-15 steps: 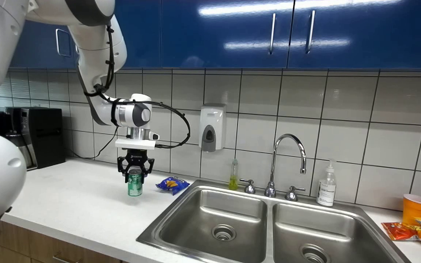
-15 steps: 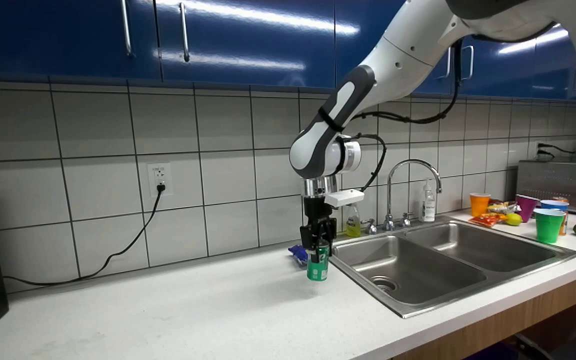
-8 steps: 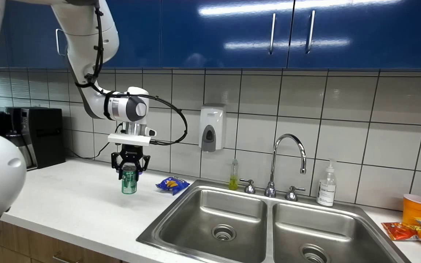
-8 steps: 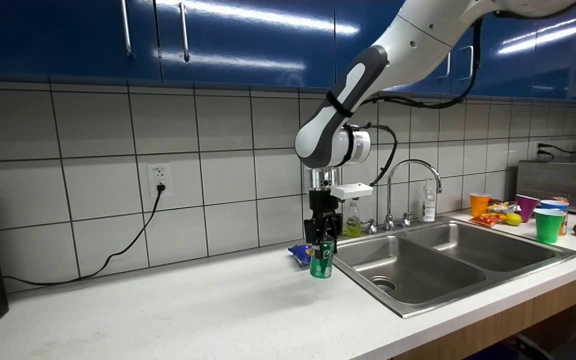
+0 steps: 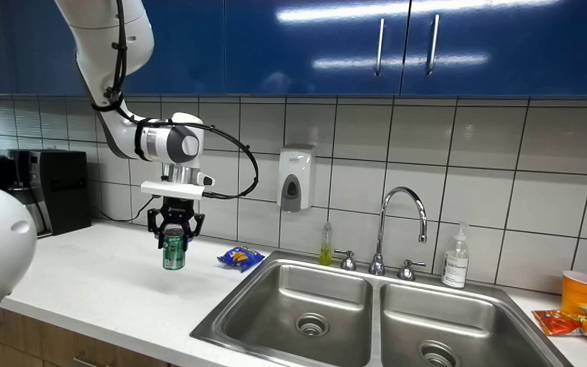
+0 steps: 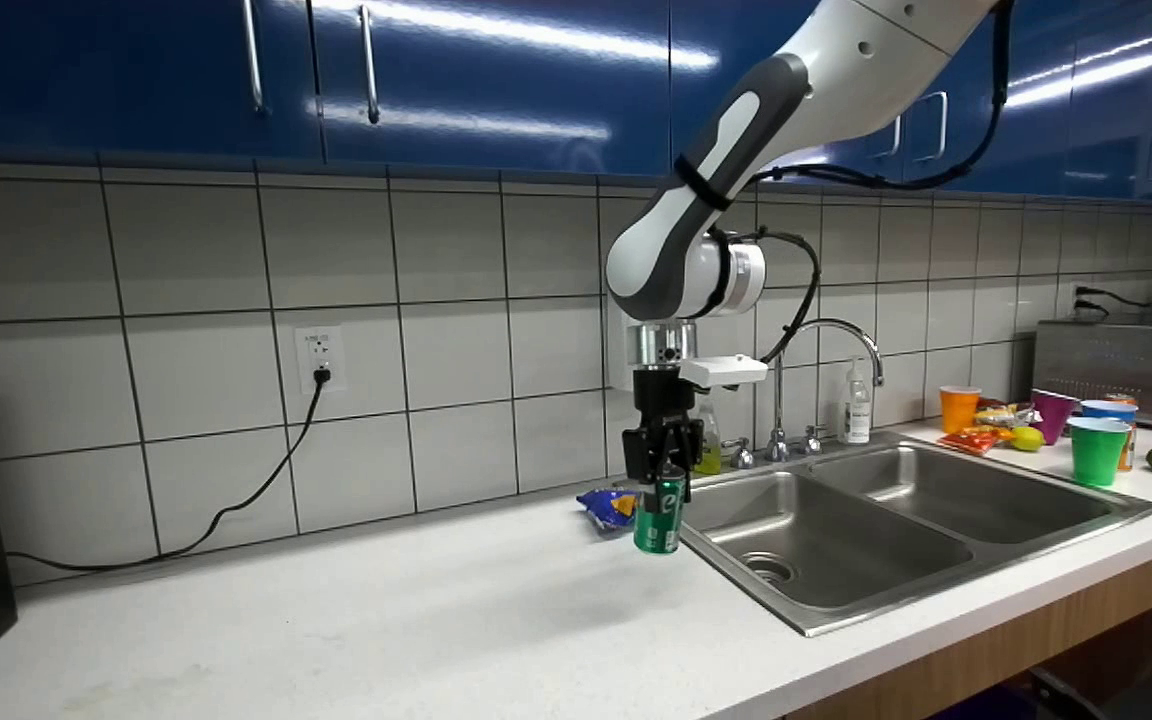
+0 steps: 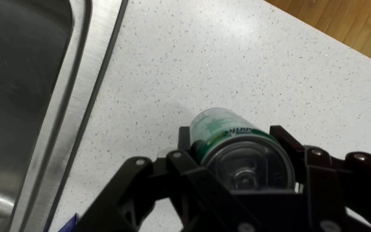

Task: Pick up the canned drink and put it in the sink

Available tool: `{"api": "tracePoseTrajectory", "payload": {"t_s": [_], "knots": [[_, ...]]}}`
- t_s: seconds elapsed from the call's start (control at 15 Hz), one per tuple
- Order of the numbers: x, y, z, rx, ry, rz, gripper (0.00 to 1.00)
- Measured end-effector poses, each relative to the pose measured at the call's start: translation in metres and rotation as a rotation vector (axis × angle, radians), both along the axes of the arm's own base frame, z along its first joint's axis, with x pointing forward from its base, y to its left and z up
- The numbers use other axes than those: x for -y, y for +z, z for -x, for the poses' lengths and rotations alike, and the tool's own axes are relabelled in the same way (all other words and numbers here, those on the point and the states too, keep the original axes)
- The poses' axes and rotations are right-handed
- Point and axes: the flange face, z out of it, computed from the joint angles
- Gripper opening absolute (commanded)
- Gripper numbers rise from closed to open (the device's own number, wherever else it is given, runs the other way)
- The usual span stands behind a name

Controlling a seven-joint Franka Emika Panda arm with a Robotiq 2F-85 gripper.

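Wrist-view edges are cutting off the sink [image 7: 84, 71] and blue packet [image 7: 69, 223]; the tool [image 7: 232, 141] is partly hiding the can [image 7: 245, 154].

White counter [image 5: 110, 270], blue packet [image 5: 241, 258], orange cup [image 5: 580, 294]

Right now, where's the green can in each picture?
In an exterior view: green can, left of centre, lower half.
In an exterior view: green can, just right of centre, lower half.
Wrist view: green can, right of centre, mostly lower half.
Shared landmark: sink, in all three.
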Motion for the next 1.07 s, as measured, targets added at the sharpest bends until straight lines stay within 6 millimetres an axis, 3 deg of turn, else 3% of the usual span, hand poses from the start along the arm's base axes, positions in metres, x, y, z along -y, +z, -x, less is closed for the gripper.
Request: {"api": "tracePoseTrajectory", "payload": {"t_s": [0.47,1.07], "knots": [[0.012,0.004,0.017,-0.006,-0.022,0.005,0.38],[0.050,-0.003,0.032,-0.034,-0.103,0.019,0.38]]}}
